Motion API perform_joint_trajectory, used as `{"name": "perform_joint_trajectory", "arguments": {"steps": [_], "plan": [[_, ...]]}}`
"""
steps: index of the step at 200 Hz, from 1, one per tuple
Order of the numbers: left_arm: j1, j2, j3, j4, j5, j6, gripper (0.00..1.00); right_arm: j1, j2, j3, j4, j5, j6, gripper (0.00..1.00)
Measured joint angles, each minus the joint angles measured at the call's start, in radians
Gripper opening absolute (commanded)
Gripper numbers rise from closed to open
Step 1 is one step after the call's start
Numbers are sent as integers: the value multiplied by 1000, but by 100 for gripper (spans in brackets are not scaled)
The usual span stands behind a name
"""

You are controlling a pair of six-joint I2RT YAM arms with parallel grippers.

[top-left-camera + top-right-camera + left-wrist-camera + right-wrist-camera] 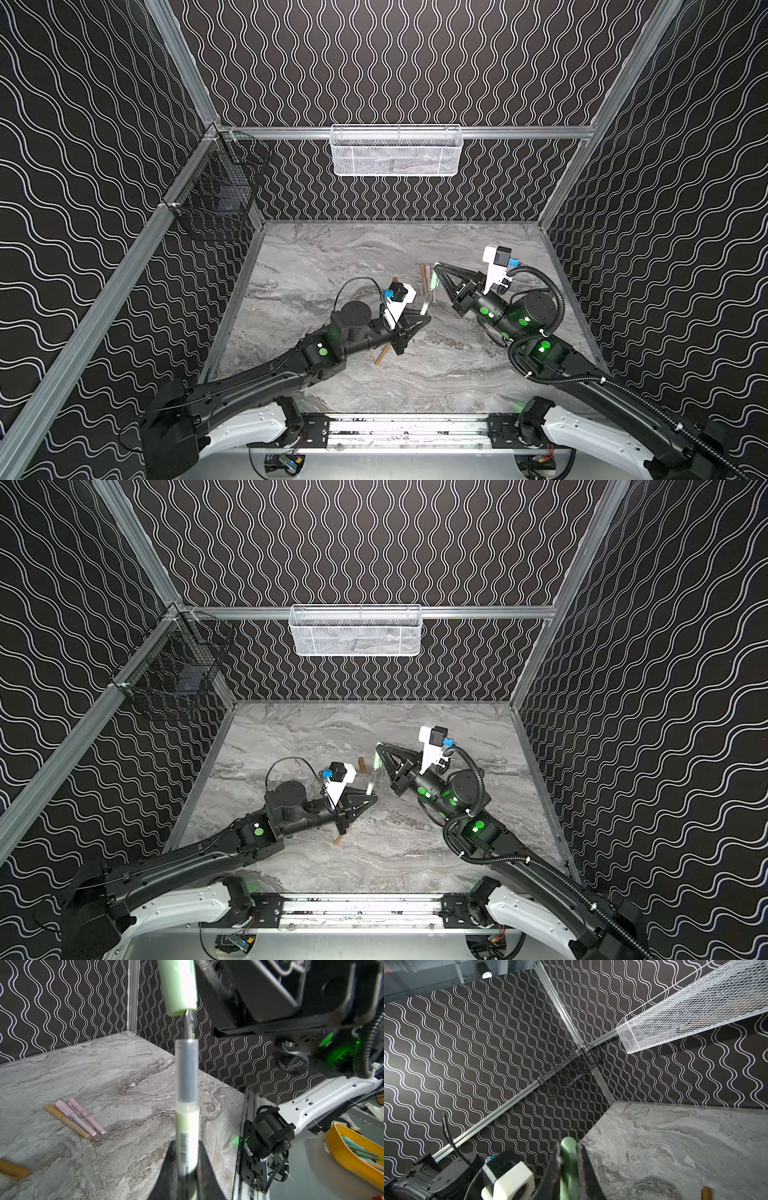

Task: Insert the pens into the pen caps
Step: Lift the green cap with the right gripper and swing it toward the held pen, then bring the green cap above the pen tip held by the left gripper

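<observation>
My left gripper (427, 319) (187, 1147) is shut on the barrel of a pale green pen (424, 307) (186, 1118), held above the table. The pen's dark tip points at the mouth of a pale green pen cap (434, 280) (178, 987) and reaches its rim. My right gripper (436, 266) (568, 1147) is shut on that cap (568, 1167). A tan pen (66, 1121) and two pink pens (74, 1118) lie side by side on the marble with caps on. A tan cap (12, 1168) lies apart. Another tan pen (382, 355) (338, 838) lies partly under my left gripper.
A white mesh basket (395, 149) hangs on the back wall and a black wire basket (216, 195) on the left wall. Patterned walls close in the marble table (332, 257) on three sides. A yellow bin (336, 1142) sits off the table.
</observation>
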Motion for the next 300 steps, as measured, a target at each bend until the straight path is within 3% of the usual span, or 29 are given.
{"name": "perform_joint_trajectory", "arguments": {"steps": [148,177,223,264,300], "plan": [[0,51,78,71,5,-148,0,-1,-12,-65,108,-54,-22,12],[0,57,109,27,7,-119,0,-1,-23,-67,111,-54,-41,23],[0,91,140,59,-5,-20,0,1,-64,34,-135,-89,-102,42],[0,106,139,48,0,49,0,2,-90,147,-309,-41,-171,44],[0,108,143,32,16,83,0,2,-58,227,-420,-5,-209,38]]}}
